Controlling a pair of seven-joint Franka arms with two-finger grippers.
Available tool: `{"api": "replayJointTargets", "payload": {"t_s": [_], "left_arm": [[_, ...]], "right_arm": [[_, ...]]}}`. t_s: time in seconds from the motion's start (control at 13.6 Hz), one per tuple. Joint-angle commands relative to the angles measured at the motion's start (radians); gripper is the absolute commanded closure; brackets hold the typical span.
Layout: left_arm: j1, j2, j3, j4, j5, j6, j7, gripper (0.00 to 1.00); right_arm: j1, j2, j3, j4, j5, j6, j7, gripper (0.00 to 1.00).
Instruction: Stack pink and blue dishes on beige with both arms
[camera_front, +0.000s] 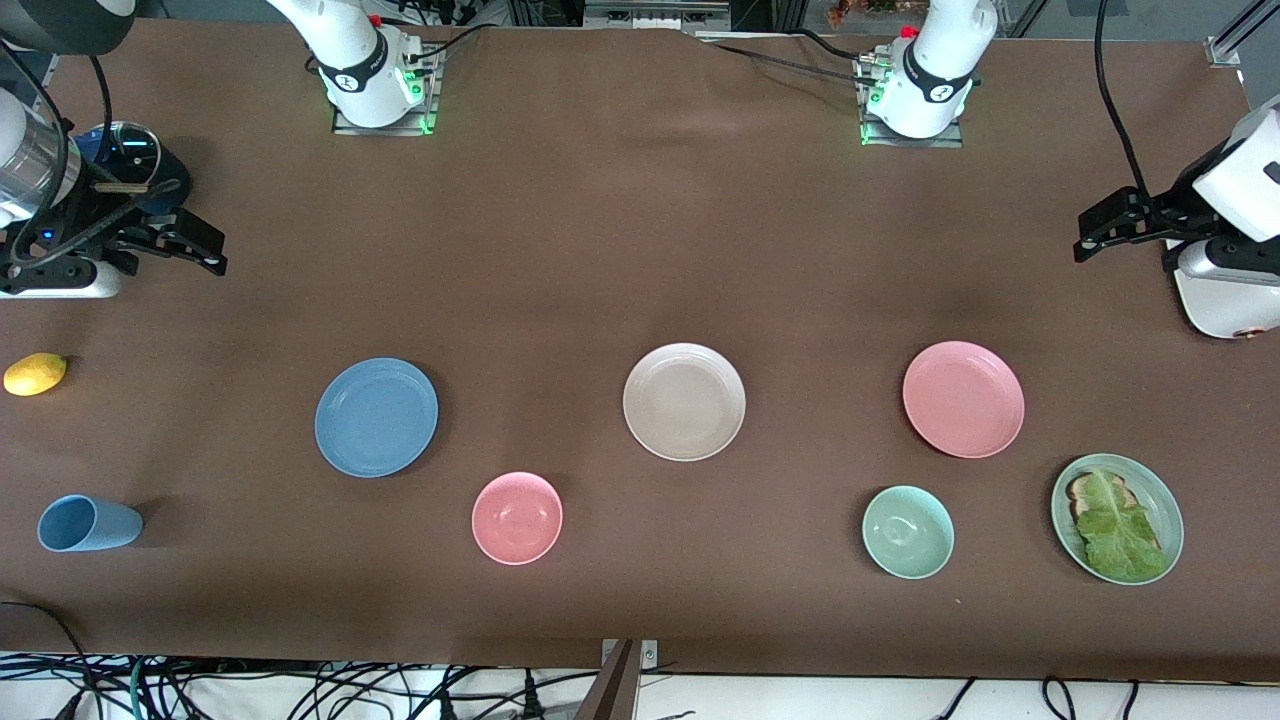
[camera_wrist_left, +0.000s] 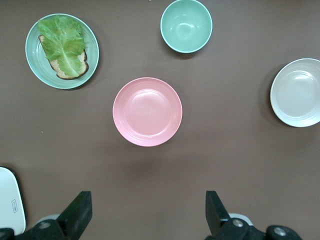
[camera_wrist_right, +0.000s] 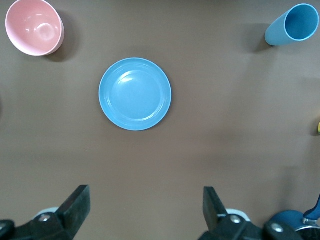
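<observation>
1. While both arms wait raised at the table's ends, the right gripper (camera_front: 195, 245) hangs over the brown table (camera_front: 620, 250) at the right arm's end, fingers spread wide, holding nothing, touching nothing.
2. Lemon (camera_front: 35, 374): yellow, on the cloth at the right arm's end, nearer the front camera than that gripper.
3. Blue cup (camera_front: 88, 524): standing upright, nearer the camera than the lemon.
4. Blue plate (camera_front: 376, 417): flat on the cloth, bare, toward the right arm's end; seen between the open fingers in the right wrist view (camera_wrist_right: 135, 94).
5. Pink bowl (camera_front: 517, 518): nearer the camera, between blue plate and beige plate.
6. Beige plate (camera_front: 684, 401): mid-table, bare, well apart from both coloured plates.
7. Green bowl (camera_front: 908, 532): empty, nearer the camera than the pink plate.
8. Pink plate (camera_front: 963, 399): flat, bare, toward the left arm's end; the left wrist view shows it (camera_wrist_left: 147, 112).
9. Green plate (camera_front: 1160, 490): carries toast (camera_front: 1090, 488) under a lettuce leaf (camera_front: 1117, 527).
10. Left gripper (camera_front: 1120, 222): over the cloth at the left arm's end, fingers spread wide, empty.
11. Writing: none legible.
</observation>
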Motion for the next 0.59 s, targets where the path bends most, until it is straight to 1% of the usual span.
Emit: {"api": "replayJointTargets", "payload": {"t_s": [0.0,0.22,0.37,0.44,0.52], "left_arm": [[0.003,0.014,-0.005,0.017,0.022,-0.018,-0.001,0.0],[0.001,0.047,-0.005,0.017,0.032,-0.016,-0.004,0.0],[0.009,0.121,0.001,0.017,0.025,-0.01,-0.007,0.0],[0.036,0.173,0.003,0.023,0.014,-0.007,-0.007,0.0],[0.057,0.214,0.003,0.058,0.01,-0.007,-0.006,0.0]], "right_arm": [[-0.004,0.008,0.0,0.02,0.011,-0.01,0.008,0.0],[-0.004,0.008,0.0,0.02,0.011,-0.01,0.007,0.0],[-0.004,0.008,0.0,0.02,0.011,-0.012,0.007,0.0],[-0.004,0.008,0.0,0.02,0.011,-0.01,0.007,0.0],[-0.004,0.009,0.0,0.02,0.011,-0.01,0.007,0.0]]}}
